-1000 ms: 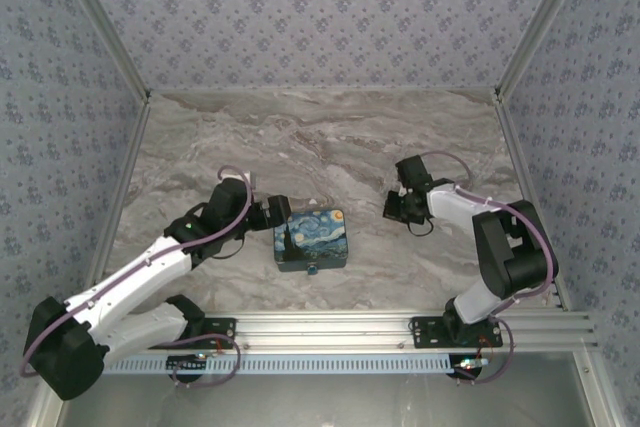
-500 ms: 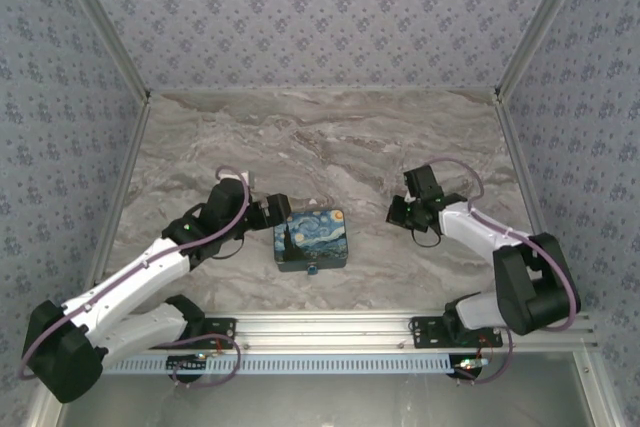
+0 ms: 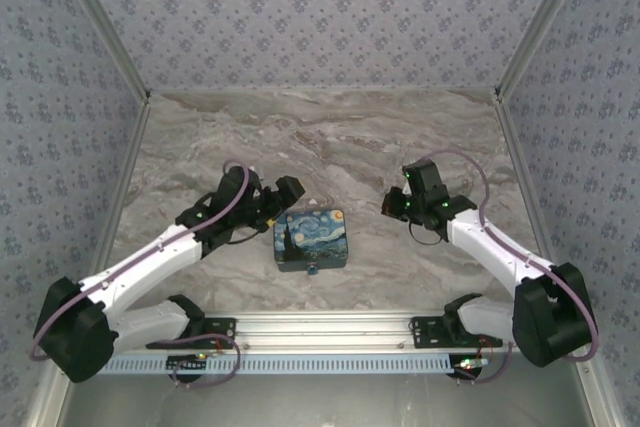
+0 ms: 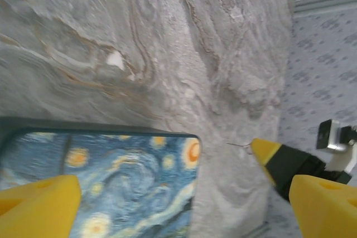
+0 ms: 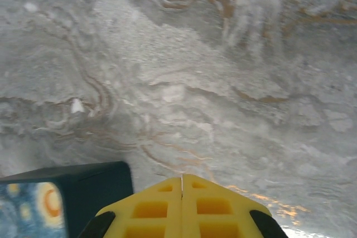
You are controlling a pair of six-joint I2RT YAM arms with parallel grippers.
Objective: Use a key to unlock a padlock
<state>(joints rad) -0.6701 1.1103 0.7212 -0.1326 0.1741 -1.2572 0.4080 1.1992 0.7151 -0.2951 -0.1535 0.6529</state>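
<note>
The tiny blue padlock (image 3: 313, 268) hangs at the near edge of the starry-night box (image 3: 312, 235) in the middle of the table. My left gripper (image 3: 289, 191) hovers over the box's far left corner, open, its yellow fingers wide apart above the painted lid (image 4: 111, 165). My right gripper (image 3: 391, 205) is to the right of the box, apart from it, with its pads (image 5: 162, 207) pressed together. In the left wrist view a thin dark sliver, the key (image 4: 237, 145), sticks out of the right gripper's tip (image 4: 263, 149) toward the box.
The marble tabletop (image 3: 330, 137) is bare behind and beside the box. Patterned walls stand on three sides. An aluminium rail (image 3: 330, 325) runs along the near edge by the arm bases. The box's dark corner (image 5: 89, 185) shows left of my right fingers.
My left gripper has moved away from the box's left side to its far corner. The right arm has stretched out, with its gripper staying almost in place and turning toward the box.
</note>
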